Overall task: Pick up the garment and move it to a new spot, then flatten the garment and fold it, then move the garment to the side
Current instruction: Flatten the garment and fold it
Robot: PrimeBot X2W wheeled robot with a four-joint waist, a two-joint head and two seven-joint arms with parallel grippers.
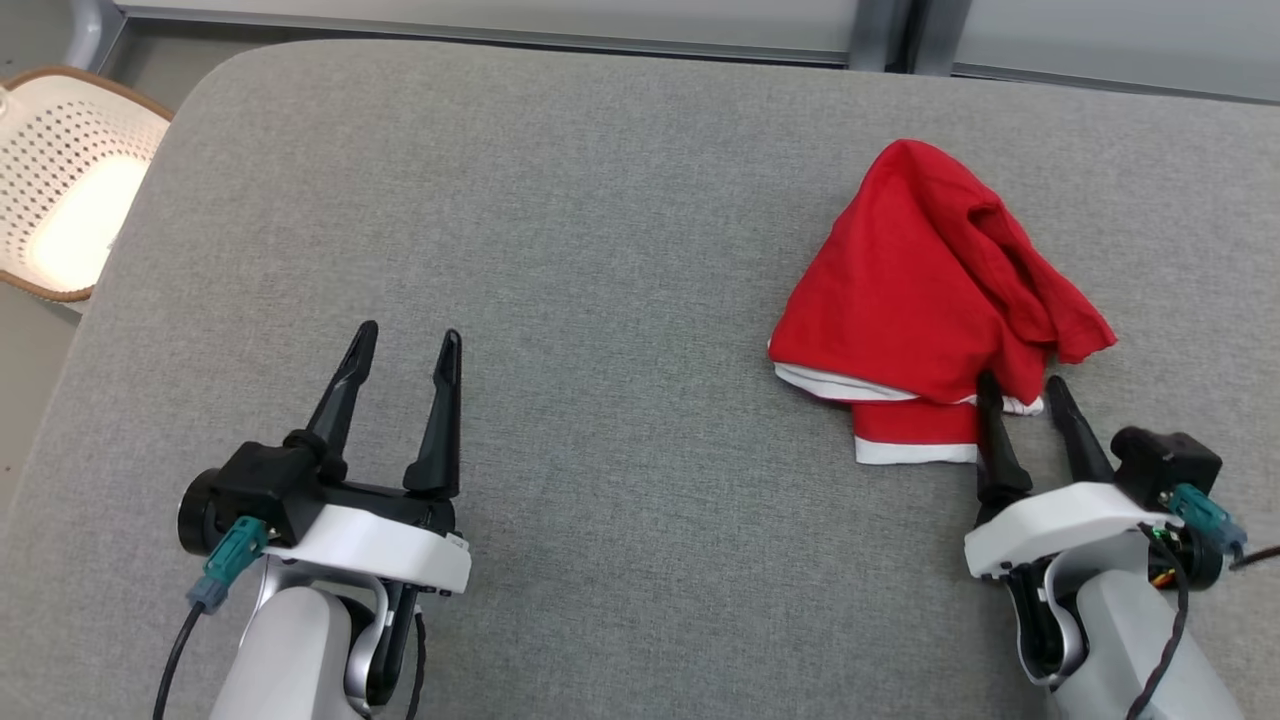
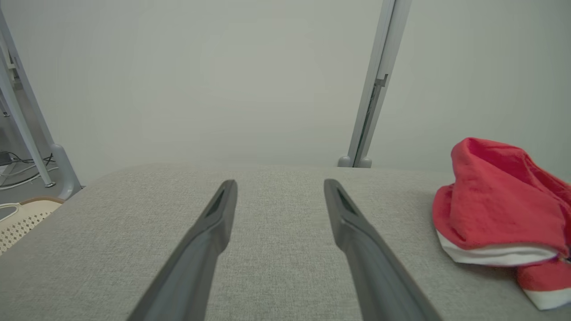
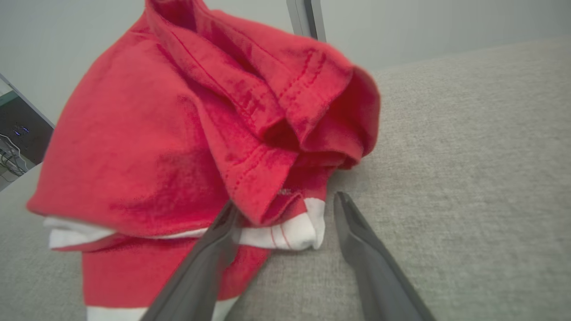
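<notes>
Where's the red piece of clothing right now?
In the head view the red garment lies crumpled on the right side of the grey padded table, with the open right gripper at its near edge.

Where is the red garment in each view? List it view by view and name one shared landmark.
Head view: red garment, right of centre.
Left wrist view: red garment, at the right edge.
Right wrist view: red garment, across left and centre, close up.
Shared landmark: the grey table beneath it.
</notes>
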